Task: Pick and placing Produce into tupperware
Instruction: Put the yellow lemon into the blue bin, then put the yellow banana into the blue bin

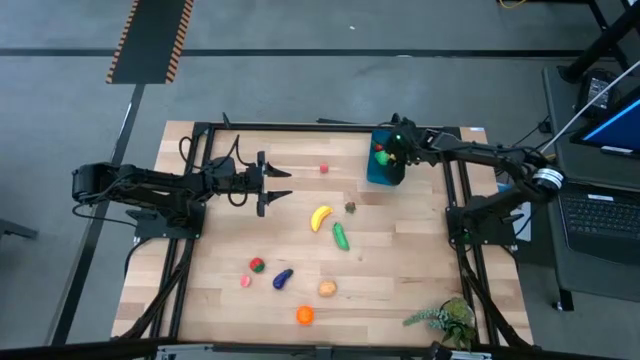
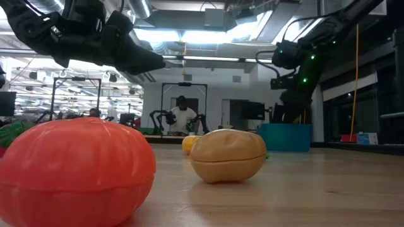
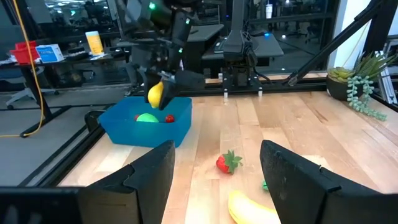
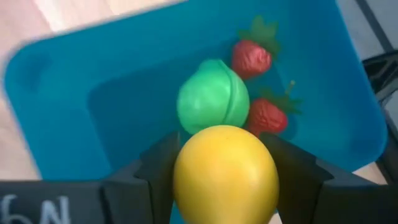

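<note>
A yellow fruit (image 4: pixel 225 171) is held between the jaws of the right gripper (image 4: pixel 225 180), which are clamped on its two sides. It is longer than it is wide, with its long side roughly upright. The fruit is held just above the blue tupperware (image 4: pixel 56 93), over its open top. The tupperware is set near the far right corner of the bench (image 1: pixel 400 260). Inside it a green ball-shaped fruit (image 4: pixel 212 102) and two red strawberries (image 4: pixel 252 56) are seen, close together.

The left gripper (image 1: pixel 272 186) is held above the bench, well apart from the tupperware, with its jaws apart and nothing between them.

On the bench a yellow banana (image 1: pixel 320 217) is laid beside a green cucumber (image 1: pixel 341 236), which is pointed toward the front of the bench. A loose strawberry (image 3: pixel 227 162) is also seen. Nearer the front an orange pumpkin (image 2: pixel 76 167) and a tan potato-like piece (image 2: pixel 227 154) are laid.
</note>
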